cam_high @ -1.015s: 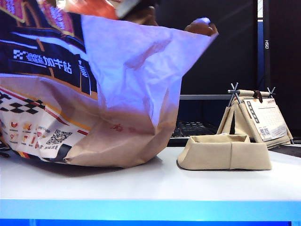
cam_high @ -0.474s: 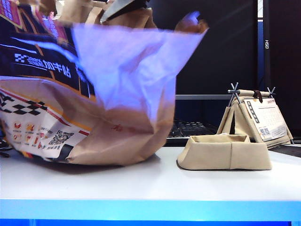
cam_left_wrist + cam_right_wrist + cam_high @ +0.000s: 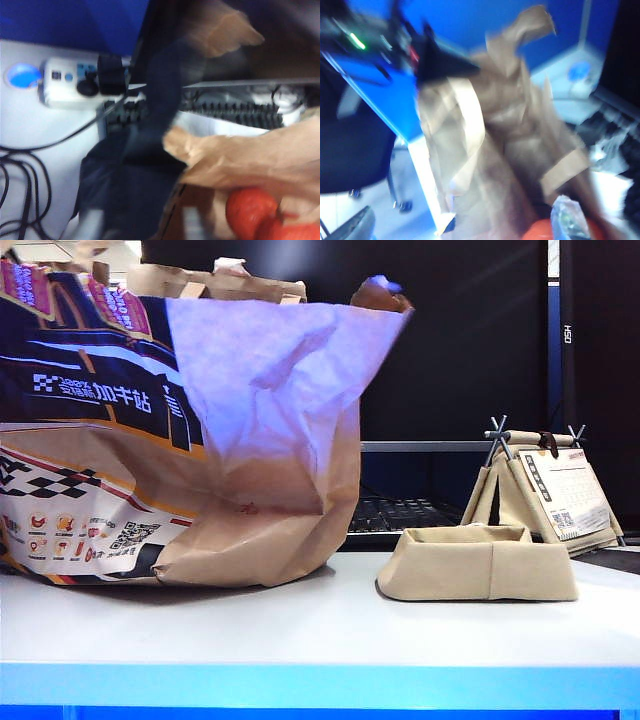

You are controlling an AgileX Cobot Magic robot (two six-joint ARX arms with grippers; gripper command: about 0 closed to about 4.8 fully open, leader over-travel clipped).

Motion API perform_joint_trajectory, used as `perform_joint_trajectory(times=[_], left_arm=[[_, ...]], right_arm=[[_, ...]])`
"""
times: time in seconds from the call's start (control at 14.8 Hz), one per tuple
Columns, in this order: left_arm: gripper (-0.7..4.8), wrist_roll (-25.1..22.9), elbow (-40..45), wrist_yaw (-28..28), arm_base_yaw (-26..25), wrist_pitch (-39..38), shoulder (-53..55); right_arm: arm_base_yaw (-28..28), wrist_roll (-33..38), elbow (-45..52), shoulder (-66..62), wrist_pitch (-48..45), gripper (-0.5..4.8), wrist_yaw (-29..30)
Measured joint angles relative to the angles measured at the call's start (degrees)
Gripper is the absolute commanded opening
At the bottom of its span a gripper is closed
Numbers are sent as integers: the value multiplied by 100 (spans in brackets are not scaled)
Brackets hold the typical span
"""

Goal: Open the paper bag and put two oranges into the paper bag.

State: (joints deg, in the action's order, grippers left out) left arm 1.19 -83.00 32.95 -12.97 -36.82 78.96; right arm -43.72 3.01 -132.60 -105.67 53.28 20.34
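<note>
The paper bag (image 3: 250, 440) stands upright on the left of the white table (image 3: 320, 630), its mouth open. Neither gripper shows in the exterior view. The blurred left wrist view looks down past the bag's dark printed wall (image 3: 150, 150). Two oranges (image 3: 250, 212) (image 3: 295, 231) lie side by side inside the bag. My left gripper (image 3: 141, 226) is open, one finger on each side of that wall. In the smeared right wrist view my right gripper (image 3: 457, 227) hangs above the bag's brown rim (image 3: 510, 140), fingers wide apart and holding nothing. Below it part of an orange (image 3: 540, 233) shows.
A beige fabric tray (image 3: 480, 562) sits to the right of the bag, a desk calendar on a stand (image 3: 545, 490) behind it. A keyboard (image 3: 390, 512) lies behind the table. A white device with a blue light (image 3: 65, 82) and cables (image 3: 20, 180) lie beside the bag.
The orange and dark gripper seen at the bag's top have left the exterior view. The bag's raised right rim has sunk and swung left; the bag has settled.
</note>
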Motion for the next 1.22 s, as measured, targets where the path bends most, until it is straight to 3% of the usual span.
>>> perform_joint_trajectory(times=[0.07, 0.2, 0.41, 0.47, 0.54, 0.61, 0.74, 0.81, 0.88, 0.95, 1.22], left_arm=[[479, 146, -2, 7, 0, 103, 0], [479, 343, -26, 74, -2, 208, 0], [479, 490, -175, 610, -4, 251, 0], [479, 496, -426, 874, -4, 256, -2], [479, 509, -649, 938, -4, 214, -2], [448, 509, -940, 951, -11, 140, -2], [67, 487, -1453, 979, -160, 105, -42], [12, 487, -1633, 1043, -269, 101, -94], [14, 487, -1742, 1106, -343, 101, -186], [14, 511, -1810, 1182, -428, 103, -356], [17, 901, -1816, 1491, -568, 168, -986]], right_arm=[[94, 0, 2, 188, 9, 471, -74], [247, 0, 4, 422, 22, 471, -149], [487, -4, 4, 868, 17, 451, -511], [680, -7, 7, 1021, 22, 373, -769], [817, -31, 15, 1141, 96, 240, -984], [911, -146, 15, 1296, 256, 144, -1141], [1034, -446, 15, 1770, 684, 79, -1443], [1032, -483, 15, 2057, 883, 29, -1845], [1032, -525, 13, 2267, 951, -6, -2197], [1032, -553, 15, 2524, 968, -6, -2494], [1032, -474, 4, 3792, 785, -6, -2708]])
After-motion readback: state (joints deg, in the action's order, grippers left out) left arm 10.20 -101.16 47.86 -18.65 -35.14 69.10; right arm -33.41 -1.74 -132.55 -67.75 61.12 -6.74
